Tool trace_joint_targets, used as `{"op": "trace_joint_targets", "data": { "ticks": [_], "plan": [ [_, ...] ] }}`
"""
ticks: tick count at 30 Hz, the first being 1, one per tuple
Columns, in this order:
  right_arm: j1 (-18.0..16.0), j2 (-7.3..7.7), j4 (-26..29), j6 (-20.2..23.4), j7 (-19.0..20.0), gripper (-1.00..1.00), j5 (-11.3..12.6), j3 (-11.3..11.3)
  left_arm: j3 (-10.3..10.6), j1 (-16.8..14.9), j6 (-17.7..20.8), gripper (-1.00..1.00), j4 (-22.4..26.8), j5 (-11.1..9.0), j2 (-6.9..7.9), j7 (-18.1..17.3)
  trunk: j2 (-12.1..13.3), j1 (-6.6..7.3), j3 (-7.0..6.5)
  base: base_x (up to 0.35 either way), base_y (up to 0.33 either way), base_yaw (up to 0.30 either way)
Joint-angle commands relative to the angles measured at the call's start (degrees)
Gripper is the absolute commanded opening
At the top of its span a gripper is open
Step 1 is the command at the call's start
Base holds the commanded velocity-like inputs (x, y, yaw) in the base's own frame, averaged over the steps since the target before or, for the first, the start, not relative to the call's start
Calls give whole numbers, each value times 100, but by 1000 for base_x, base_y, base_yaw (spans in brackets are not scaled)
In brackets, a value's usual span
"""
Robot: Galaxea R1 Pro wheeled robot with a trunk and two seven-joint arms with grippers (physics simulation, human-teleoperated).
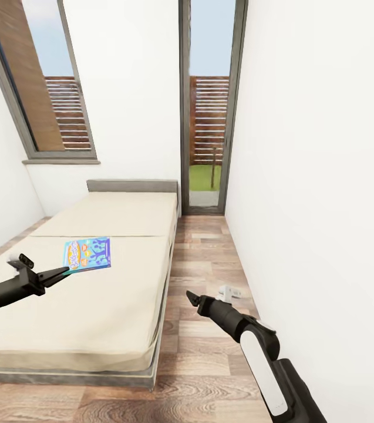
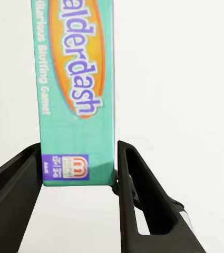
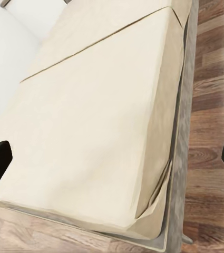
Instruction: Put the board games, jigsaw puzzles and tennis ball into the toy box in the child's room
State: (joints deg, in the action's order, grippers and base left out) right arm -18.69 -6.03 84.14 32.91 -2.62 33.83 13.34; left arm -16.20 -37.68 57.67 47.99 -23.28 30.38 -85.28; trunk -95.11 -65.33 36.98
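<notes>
Above the bed (image 1: 93, 305), left gripper (image 2: 77, 182) clamped on board game (image 2: 77, 95) (teal edge), right gripper (image 3: 112, 163) spread wide.

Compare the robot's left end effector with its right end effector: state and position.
The left end effector is shut on the teal and blue printed board game box, its fingers pressing the box's edge; the right end effector is open and holds nothing. The left one reaches over the cream-beige bed; the right one hangs above the wood-plank floor beside the bed. Both are black two-finger end effectors.
</notes>
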Motion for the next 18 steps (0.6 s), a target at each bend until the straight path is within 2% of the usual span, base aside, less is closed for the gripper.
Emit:
{"op": "trace_joint_targets", "data": {
  "ticks": [1,18],
  "plan": [
    [-3,3,6,12,-28,100,37,67,6,-3,60,-100,-1,-1,-2,-20,39,23,-13,0,0,0],
    [-3,25,40,-113,-37,100,36,106,19,-3,45,-100,-1,-1,-35,-9,720,396,-318,0,0,0]
  ]
}}
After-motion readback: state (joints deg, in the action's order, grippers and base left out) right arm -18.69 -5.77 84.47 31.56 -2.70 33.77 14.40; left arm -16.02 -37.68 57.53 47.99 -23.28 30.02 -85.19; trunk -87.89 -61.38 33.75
